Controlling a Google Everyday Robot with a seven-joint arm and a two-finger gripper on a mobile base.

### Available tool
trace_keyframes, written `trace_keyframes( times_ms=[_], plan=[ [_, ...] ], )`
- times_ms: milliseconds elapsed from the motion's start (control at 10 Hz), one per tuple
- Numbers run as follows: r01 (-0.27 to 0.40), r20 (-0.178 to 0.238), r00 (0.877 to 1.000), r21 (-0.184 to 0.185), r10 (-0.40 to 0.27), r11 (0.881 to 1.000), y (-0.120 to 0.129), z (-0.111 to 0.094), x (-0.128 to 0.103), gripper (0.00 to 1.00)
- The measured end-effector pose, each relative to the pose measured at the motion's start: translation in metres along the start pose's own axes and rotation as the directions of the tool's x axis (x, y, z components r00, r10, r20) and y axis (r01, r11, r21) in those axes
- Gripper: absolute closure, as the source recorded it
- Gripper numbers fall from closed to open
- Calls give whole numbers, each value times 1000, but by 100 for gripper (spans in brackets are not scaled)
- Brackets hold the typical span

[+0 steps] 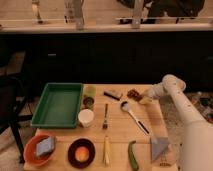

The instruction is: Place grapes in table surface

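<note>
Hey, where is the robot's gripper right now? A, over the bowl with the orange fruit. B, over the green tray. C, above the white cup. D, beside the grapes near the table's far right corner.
D: the gripper hangs low over the table surface at its far right, just right of the grapes.
</note>
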Motion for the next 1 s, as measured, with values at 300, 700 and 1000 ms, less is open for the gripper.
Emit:
trace_keyframes(
  times_ms=[300,700,1000],
  plan=[
    [6,-1,1000,-2,-6,1000,3,-1,1,91],
    [26,21,999,11,-26,1000,7,-12,-6,91],
    [65,64,996,33,-67,997,10,-28,-26,91]
  ],
)
